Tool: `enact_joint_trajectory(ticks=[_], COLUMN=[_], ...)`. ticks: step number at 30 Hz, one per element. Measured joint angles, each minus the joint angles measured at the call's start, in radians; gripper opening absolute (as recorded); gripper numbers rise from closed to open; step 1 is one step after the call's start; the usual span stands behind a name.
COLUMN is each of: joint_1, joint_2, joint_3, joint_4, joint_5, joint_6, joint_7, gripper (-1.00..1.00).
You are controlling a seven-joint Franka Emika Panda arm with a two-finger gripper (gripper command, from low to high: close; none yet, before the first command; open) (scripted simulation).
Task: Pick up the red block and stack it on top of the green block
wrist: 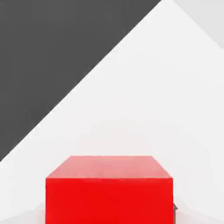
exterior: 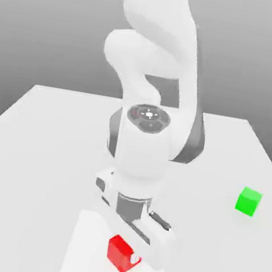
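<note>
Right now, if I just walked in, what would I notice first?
Probably the big white robot arm bending down over the middle of the white table. Its gripper is shut on the red block near the table's front edge. Then the green block would catch your eye, sitting alone toward the exterior view's right.

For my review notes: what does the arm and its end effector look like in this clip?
The arm is glossy white with rounded, bulky links and a dark grey band along one side near the elbow. One joint carries a dark circular cap with pale markings. Below the white wrist sits a grey collar, then a boxy white end effector with dark trim. No loose cables are visible.
</note>
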Motion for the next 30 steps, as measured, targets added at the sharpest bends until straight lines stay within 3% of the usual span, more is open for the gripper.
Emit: enact_joint_trajectory(ticks=[3,10,18,30], joint_1=[0.033,0.371,0.630,0.560], joint_2=[-0.088,-0.225,-0.345,-0.204], joint_3=[0.054,0.222,0.433,0.493], joint_4=[-0.022,-0.091,-0.178,-0.163], joint_5=[0.058,0.192,0.297,-0.006], joint_6=[-0.062,-0.111,-0.140,-0.081], joint_7=[0.002,0.165,0.396,0.652], gripper=[-1.00,-1.00,-1.00,-1.00])
